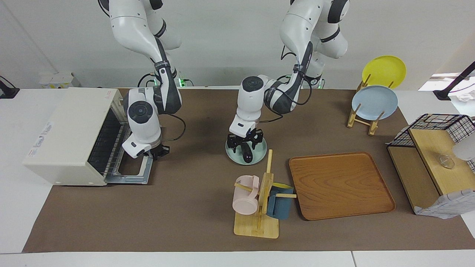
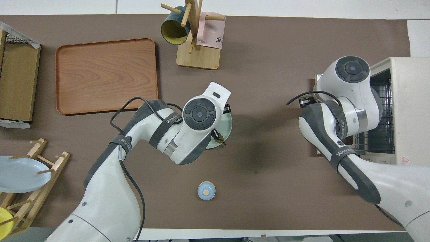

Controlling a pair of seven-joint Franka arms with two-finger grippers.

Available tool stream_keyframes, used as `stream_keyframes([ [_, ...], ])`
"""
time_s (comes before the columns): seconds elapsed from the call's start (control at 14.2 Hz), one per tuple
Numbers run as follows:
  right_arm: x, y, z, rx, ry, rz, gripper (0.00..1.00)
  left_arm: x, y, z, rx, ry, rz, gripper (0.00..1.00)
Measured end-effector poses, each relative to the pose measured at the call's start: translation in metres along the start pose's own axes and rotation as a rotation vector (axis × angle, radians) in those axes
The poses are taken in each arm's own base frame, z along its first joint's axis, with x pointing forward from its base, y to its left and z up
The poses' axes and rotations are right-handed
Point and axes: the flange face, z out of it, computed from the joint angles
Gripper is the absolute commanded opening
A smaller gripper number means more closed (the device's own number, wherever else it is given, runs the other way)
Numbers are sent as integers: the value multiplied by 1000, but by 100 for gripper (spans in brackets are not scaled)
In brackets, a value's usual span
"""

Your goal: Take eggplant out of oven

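The cream-white oven (image 1: 70,133) stands at the right arm's end of the table, its door (image 1: 128,176) folded down flat and its wire rack bare as far as I can see. The dark eggplant (image 1: 247,155) lies on a pale green plate (image 1: 261,151) mid-table. My left gripper (image 1: 245,145) is low over the plate, open, with a finger on each side of the eggplant's end. My right gripper (image 1: 160,151) hangs just off the open door's edge. In the overhead view the left wrist hides all but the eggplant's stem end; the plate's rim (image 2: 227,126) and the oven (image 2: 403,101) show.
A wooden tray (image 1: 341,185) and a mug tree (image 1: 259,207) with a pink and a blue mug lie farther from the robots than the plate. A plate rack (image 1: 371,107) and a wire basket on a wooden shelf (image 1: 434,155) are at the left arm's end. A small blue knob (image 2: 206,190) sits near the robots.
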Motion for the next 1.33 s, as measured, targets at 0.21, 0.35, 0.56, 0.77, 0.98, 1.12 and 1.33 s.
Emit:
stream_keyframes([
  [0.21, -1, -1, -2, -33, -4, -64, 0, 13, -4, -7, 39, -6, -9, 0],
  [0.35, 1, -2, -21, -60, -40, -141, 0, 47, -17, -29, 71, 1, -32, 0],
  [0.56, -5, 32, -84, -63, -65, -238, 1, 141, -115, -54, 108, -6, 47, 1],
  [0.77, -27, 121, -138, -61, -35, -270, 35, 222, -257, -44, 78, -52, 165, 3],
  [0.98, -43, 175, -145, 29, -32, -213, 100, 246, -313, -21, 59, -37, 215, 100],
  [1.12, -50, 167, -174, 137, -19, -183, 100, 244, -311, -11, 75, -42, 236, 100],
  [1.33, -68, 162, -278, 156, 70, -174, 100, 252, -320, -40, 85, -28, 222, 100],
])
